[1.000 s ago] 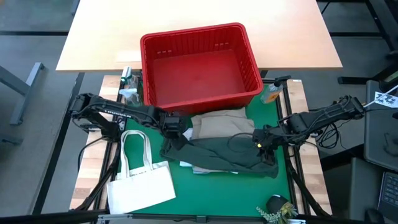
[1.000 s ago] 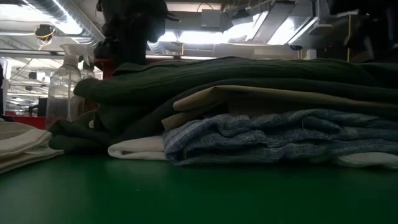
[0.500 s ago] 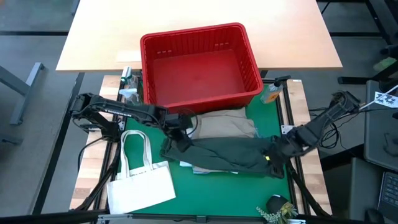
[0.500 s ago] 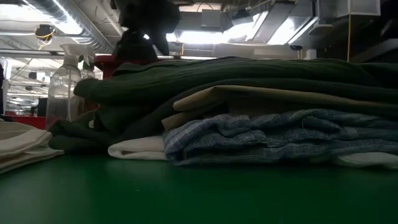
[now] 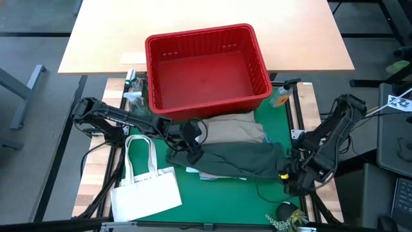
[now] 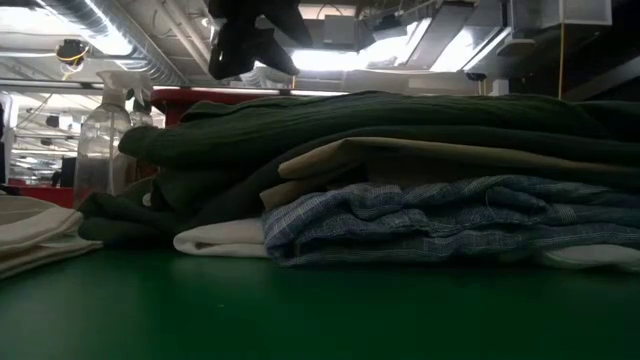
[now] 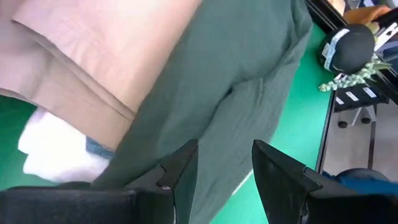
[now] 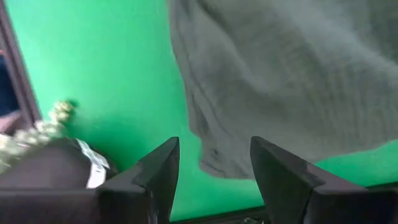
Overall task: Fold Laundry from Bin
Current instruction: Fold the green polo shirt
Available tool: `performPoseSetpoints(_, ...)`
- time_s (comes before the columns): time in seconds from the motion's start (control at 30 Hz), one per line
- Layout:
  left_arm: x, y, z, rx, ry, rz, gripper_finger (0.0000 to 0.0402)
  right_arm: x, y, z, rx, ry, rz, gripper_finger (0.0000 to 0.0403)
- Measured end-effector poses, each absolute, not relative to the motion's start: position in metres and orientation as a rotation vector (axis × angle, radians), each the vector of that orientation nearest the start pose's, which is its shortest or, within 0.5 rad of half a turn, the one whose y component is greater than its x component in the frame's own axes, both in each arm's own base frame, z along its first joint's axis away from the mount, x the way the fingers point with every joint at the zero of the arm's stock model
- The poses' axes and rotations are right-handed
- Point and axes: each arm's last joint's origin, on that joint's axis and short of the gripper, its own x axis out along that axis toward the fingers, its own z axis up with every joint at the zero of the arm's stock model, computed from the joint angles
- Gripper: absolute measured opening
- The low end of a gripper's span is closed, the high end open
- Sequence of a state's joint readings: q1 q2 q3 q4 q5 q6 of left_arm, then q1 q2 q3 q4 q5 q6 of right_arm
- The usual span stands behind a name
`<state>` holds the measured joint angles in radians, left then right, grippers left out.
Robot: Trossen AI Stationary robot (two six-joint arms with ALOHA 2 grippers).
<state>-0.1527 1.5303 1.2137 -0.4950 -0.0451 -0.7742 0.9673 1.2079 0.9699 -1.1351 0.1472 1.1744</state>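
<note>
Green mat [image 5: 257, 190]: laundry [image 5: 235, 158] stacked; both end effectors apparently open.

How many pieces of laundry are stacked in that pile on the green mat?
4 visible: the dark green garment on top, a beige one under it, a blue-and-white one below, and white cloth at the bottom. More may be hidden inside.
</note>
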Motion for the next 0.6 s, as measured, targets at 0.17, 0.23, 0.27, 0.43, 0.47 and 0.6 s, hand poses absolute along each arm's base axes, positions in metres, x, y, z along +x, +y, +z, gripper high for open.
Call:
performPoseSetpoints(0.17, 0.324, -0.054, 0.279, -0.643, 0.792, 0.202, 0.0146, 0.114, 0.176, 0.240, 0.154, 1.393, -0.103, 0.0198)
performPoseSetpoints(0.23, 0.324, -0.056, 0.279, -0.634, 0.780, 0.209, 0.0146, 0.115, 0.181, 0.234, 0.122, 1.409, -0.116, 0.0198)
performPoseSetpoints(0.27, 0.324, -0.057, 0.279, -0.629, 0.778, 0.214, 0.0146, 0.116, 0.183, 0.231, 0.110, 1.417, -0.126, 0.0198)
performPoseSetpoints(0.43, 0.323, -0.058, 0.279, -0.620, 0.773, 0.222, 0.0146, 0.120, 0.188, 0.216, 0.046, 1.457, -0.187, 0.0198)
performPoseSetpoints(0.47, 0.323, -0.058, 0.279, -0.620, 0.772, 0.223, 0.0146, 0.121, 0.189, 0.214, 0.034, 1.464, -0.198, 0.0198)
performPoseSetpoints(0.6, 0.323, -0.058, 0.279, -0.620, 0.771, 0.224, 0.0146, 0.123, 0.193, 0.204, -0.003, 1.484, -0.230, 0.0198)
